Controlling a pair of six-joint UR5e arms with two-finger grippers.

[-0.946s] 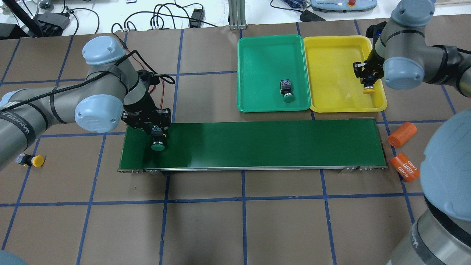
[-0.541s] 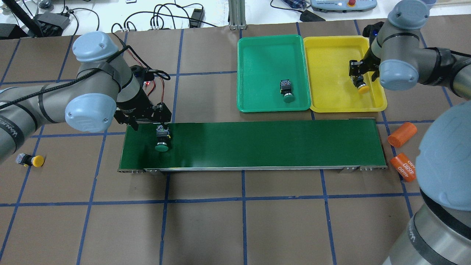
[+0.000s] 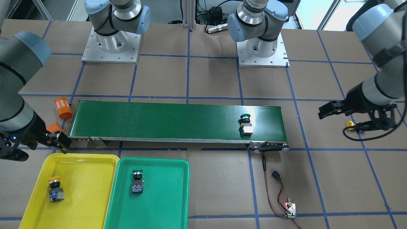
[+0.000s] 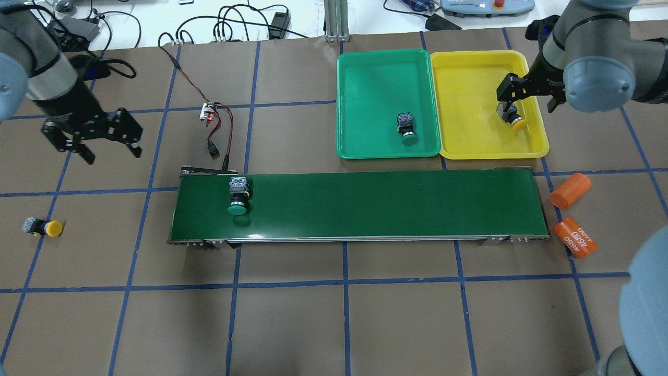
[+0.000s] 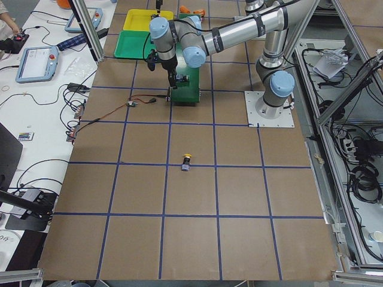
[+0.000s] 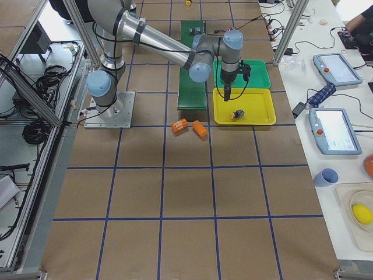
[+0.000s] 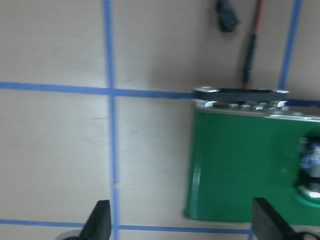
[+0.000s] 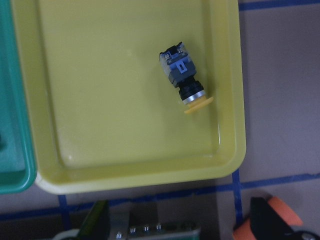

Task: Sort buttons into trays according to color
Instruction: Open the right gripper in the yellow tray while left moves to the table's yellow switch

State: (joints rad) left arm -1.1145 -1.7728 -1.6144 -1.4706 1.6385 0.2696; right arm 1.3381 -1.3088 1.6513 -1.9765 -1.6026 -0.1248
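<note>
One green button (image 4: 237,201) lies on the left end of the dark-green conveyor belt (image 4: 376,206). My left gripper (image 4: 108,149) hangs open and empty over the table, left of and behind the belt; the belt end (image 7: 240,165) shows between its fingers. A yellow button (image 4: 44,227) lies on the table at the far left. The green tray (image 4: 365,68) holds another green button (image 4: 407,128). In the yellow tray (image 4: 469,68) lies a yellow button (image 8: 182,80), with my right gripper (image 4: 528,99) open above it, not touching.
Two orange cylinders (image 4: 570,190) (image 4: 574,237) lie off the belt's right end. A small circuit board (image 4: 207,110) with red and black wires runs to the belt's left rear corner. Cables and control pendants sit beyond the table's far edge.
My left gripper opened, left the green button on the belt and swung away to the left rear. My right gripper let the yellow button drop into the yellow tray and rose.
</note>
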